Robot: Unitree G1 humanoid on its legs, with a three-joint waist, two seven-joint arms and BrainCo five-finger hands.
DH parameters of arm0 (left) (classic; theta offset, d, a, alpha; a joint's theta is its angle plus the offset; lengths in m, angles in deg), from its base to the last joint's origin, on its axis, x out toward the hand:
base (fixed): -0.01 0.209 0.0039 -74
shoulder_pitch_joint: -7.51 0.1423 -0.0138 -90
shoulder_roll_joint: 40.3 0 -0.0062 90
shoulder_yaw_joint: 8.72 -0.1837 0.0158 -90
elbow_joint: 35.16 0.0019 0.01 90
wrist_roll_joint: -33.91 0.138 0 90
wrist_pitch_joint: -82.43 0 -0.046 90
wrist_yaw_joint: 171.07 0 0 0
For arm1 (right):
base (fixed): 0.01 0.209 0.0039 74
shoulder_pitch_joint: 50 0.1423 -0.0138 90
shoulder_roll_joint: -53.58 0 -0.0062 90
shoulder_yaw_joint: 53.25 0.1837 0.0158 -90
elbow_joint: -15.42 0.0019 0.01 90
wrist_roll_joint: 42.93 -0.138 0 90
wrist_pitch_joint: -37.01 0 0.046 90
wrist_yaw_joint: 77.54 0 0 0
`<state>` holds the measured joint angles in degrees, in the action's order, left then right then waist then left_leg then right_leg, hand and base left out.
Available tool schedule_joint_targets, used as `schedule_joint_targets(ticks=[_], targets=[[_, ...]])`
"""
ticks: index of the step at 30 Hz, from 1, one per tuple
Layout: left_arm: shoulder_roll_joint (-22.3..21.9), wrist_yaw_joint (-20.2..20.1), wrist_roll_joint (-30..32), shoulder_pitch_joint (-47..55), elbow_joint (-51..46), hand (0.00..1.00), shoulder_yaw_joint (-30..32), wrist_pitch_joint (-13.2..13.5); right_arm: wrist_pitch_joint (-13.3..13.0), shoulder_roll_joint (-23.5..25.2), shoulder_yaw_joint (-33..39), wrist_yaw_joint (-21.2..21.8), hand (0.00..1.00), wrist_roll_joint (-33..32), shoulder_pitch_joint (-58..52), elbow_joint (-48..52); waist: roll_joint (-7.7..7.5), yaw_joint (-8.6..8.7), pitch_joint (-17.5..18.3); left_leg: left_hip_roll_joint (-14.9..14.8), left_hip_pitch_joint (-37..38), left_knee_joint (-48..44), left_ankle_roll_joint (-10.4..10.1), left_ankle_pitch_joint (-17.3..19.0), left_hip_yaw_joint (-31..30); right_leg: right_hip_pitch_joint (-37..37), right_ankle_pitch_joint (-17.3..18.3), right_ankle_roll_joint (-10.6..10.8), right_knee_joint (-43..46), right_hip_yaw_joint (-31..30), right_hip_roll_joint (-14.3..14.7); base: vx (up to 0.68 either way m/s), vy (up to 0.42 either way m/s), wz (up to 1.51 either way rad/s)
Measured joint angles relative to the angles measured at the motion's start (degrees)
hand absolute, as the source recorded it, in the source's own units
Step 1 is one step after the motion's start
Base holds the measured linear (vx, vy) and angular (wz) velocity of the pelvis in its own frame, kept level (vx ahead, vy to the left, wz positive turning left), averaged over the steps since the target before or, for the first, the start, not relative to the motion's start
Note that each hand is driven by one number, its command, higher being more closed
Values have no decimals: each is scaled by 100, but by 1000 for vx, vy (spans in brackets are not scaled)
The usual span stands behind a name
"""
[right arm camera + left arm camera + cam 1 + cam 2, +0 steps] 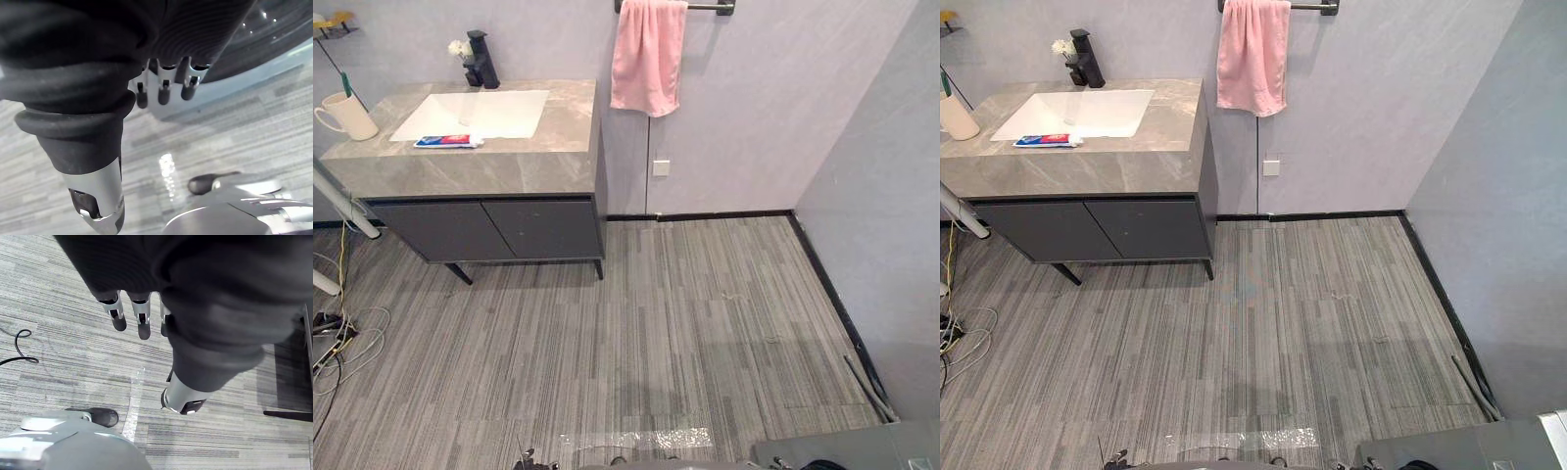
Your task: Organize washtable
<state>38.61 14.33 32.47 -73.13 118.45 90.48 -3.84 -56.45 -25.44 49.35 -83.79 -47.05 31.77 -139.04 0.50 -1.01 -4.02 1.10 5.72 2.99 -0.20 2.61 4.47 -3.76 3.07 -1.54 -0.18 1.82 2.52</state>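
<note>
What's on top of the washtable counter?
A white mug at its left edge, a toothpaste tube in front of the sink, a faucet behind it. Cabinet doors hide what's underneath.

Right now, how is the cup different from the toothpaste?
The cup stands upright; the toothpaste lies flat. The cup is plain cream with a handle; the toothpaste is blue, red and white. The cup sits left of the sink, the toothpaste in front of it. Both rest on the counter.
</note>
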Motion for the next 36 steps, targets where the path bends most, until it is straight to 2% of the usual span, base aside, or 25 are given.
schedule_joint_targets(ticks=[7, 13, 15, 16, 18, 19, 20, 21, 22, 23, 24, 26, 28, 29, 30, 32, 34, 36], targets=[[30, -11, 3, -64, 57, 0, -38, -4, 30, 0, -14, 2, 0, 22, 38, -3, -50, 4, -91, -27, 18, 111, -31, -75, -26, 10, -53, -68, -65, -4, 42, 0, 0, 0], [87, -32, 7, -139, 62, 0, -216, -8, 38, -2, -19, 30, 0, 11, 38, 1, -37, 7, -174, -65, -13, 110, -40, -68, 23, 33, -60, -81, -96, -31, 75, 3, -4, -2], [104, -34, 53, -170, 54, 0, -189, -12, 48, 13, -21, 31, 0, 9, 54, 6, -70, 7, -207, -98, -135, -20, -113, -13, 70, 168, -13, -92, 43, -56, 88, 12, -18, -8], [114, -35, 78, -198, 33, 0, -145, -12, 56, 31, -21, 31, 0, 3, 69, 18, -105, 5, -273, -112, -223, -221, -181, 81, 94, 217, 53, -116, 176, -72, 83, 27, -39, -10], [106, -37, 114, -217, -133, 0, 62, -15, 64, 80, -20, 31, 0, -50, 108, 66, -213, -45, -451, -155, -579, -1416, -269, 431, 257, 273, 309, -170, 614, -192, 30, -14, -74, -26], [105, -38, 118, -214, -188, 0, 77, -16, 62, 90, -19, 31, 0, -54, 101, 89, -231, -82, -461, -179, -717, -1809, -268, 493, 317, 298, 381, -181, 739, -240, 13, -49, -95, -48], [72, -40, 119, -224, -302, 0, 153, -16, 68, 96, -19, 32, 0, -82, 94, 173, -238, -157, -495, -244, -1019, -2657, -220, 566, 388, 310, 533, -197, 952, -370, 6, -28, -86, -44], [44, -39, 123, -213, -360, 0, 187, -18, 68, 106, -19, 32, 0, -110, 64, 321, -257, -158, -513, -327, -1364, -3432, -217, 569, 389, 306, 659, -247, 1076, -413, 3, -7, -40, -38], [23, -38, 123, -211, -360, 0, 195, -19, 68, 98, -19, 31, 0, -141, 29, 394, -213, -151, -513, -387, -1545, -3775, -172, 644, 417, 295, 712, -270, 1119, -446, 22, 17, 1, -24], [-24, -39, 123, -206, -373, 0, 223, -19, 64, 75, -17, 30, 0, -231, -34, 525, -132, -147, -516, -566, -1800, -4261, -104, 696, 496, 284, 762, -292, 1165, -482, 53, 29, 27, -20], [-31, -40, 123, -196, -401, 0, 220, -20, 65, 68, -17, 30, 0, -256, -31, 532, -122, -145, -518, -672, -1947, -4370, -76, 714, 543, 288, 781, -277, 1174, -529, 49, 68, 51, -23], [-49, -36, 119, -161, -504, 0, 219, -22, 69, 63, -16, 29, 0, -261, -30, 553, -113, -173, -513, -756, -2107, -3976, -92, 710, 560, 299, 834, -198, 1172, -699, 18, 178, 135, -31], [-72, -29, 121, -165, -506, 0, 219, -23, 94, 51, -16, 28, 0, -259, -17, 648, -72, -213, -492, -782, -2077, -3114, -215, 629, 502, 338, 880, -125, 1170, -874, 4, 264, 237, -54], [-131, -28, 130, -176, -506, 0, 218, -23, 105, -7, -7, 30, 0, -254, -9, 712, 69, -302, -426, -806, -1933, -2191, -295, 402, 403, 457, 959, 48, 1223, -1053, 41, 182, 216, -63], [-89, -38, 147, -208, -488, 0, 223, -26, 127, 27, -11, 14, 0, -236, 5, 655, 2, -313, -403, -754, -1876, -2125, -236, 422, 514, 498, 993, 121, 1250, -1177, -18, 247, 241, -69], [6, -32, 229, -190, -503, 0, 214, -14, 129, 149, -5, 28, 0, -199, 51, 689, -178, -328, -258, -566, -1854, -2012, 14, 501, 885, 498, 952, 342, 1046, -1282, -315, 286, 212, -46], [7, -23, 248, -219, -498, 0, 177, -17, 129, 269, -13, 38, 0, -168, 165, 691, -169, -329, -251, -446, -1698, -1950, 88, 548, 1090, 501, 904, 495, 1061, -1278, -478, 269, 200, -44], [-1, -25, 250, -311, -498, 0, 22, -17, 123, 324, -17, 104, 0, -100, 198, 736, -92, -337, -249, -408, -1506, -1803, 143, 582, 1218, 564, 842, 632, 1288, -1262, -509, 231, 169, -43]])
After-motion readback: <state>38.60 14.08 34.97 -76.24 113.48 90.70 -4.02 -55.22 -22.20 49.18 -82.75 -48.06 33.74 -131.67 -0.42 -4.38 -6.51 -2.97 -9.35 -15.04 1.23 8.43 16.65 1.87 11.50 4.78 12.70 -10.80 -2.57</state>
